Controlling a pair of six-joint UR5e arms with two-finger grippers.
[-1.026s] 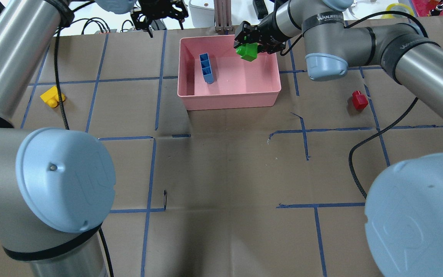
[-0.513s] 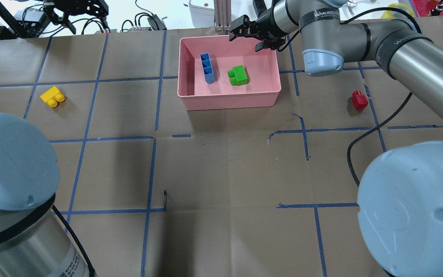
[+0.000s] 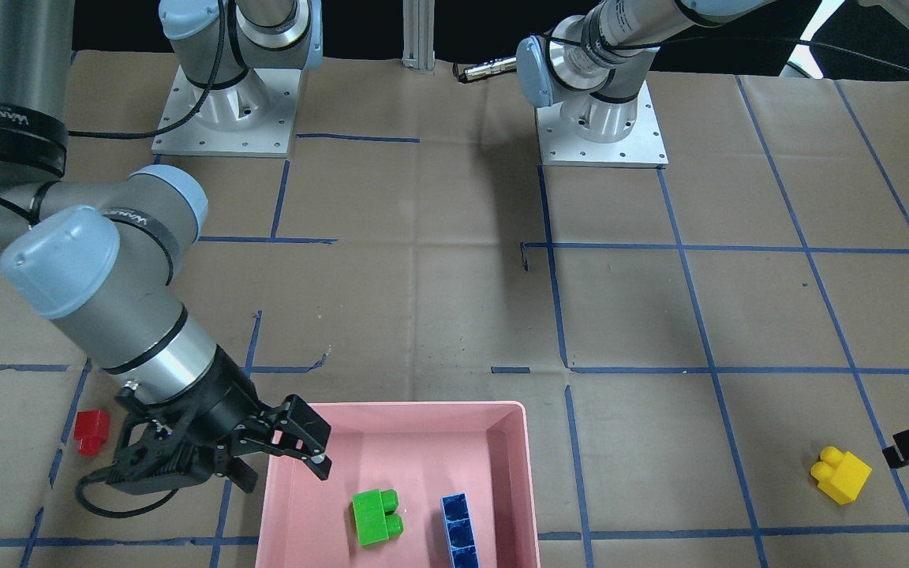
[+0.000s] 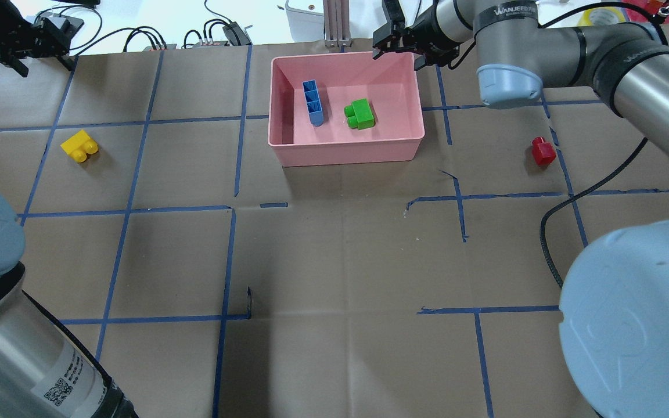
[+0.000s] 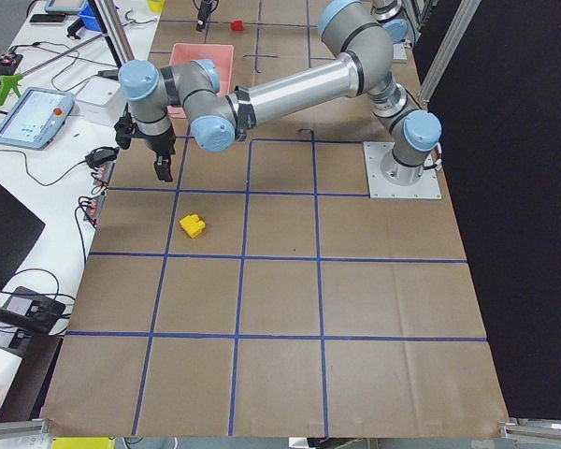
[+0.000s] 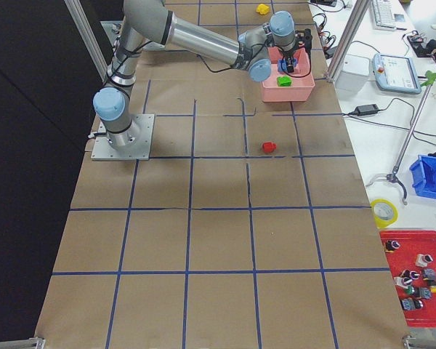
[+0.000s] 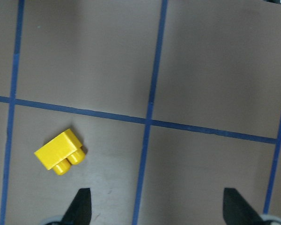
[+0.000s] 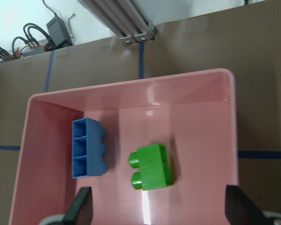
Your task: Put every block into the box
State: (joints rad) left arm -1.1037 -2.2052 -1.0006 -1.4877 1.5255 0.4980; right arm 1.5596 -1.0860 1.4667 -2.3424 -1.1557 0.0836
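Two blocks are done and two remain: the green block (image 4: 360, 114) and the blue block (image 4: 312, 103) lie near each other inside the box (image 4: 346, 157), at upper centre of the overhead view. The yellow block (image 4: 79, 146) sits on the table at left and the red block (image 4: 543, 151) at right, both well apart from the box. The right gripper (image 3: 281, 475) hangs over the box's far right corner with its jaws spread and nothing between them, so it looks free to go for the red one. That calls for swinging right and toward the robot, dropping over the small single stud and closing squarely on it. The left gripper (image 7: 159, 208) is also released and empty, hovering above the table. In its wrist view the yellow block sits at lower left, off to the side of the gap between the fingers. It needs to shift across, line its fingers up with the block's flat sides and descend. The table (image 4: 334, 261) is covered in brown paper marked into squares with blue tape, creased and torn in places. Beyond its far edge, at the top of the overhead view, runs a white bench (image 4: 137, 23) with cables and an aluminium post (image 4: 333, 23). The side views show a tablet (image 5: 33, 117), a blue bin (image 6: 430, 176) and a red tray (image 6: 414, 273) of small parts.
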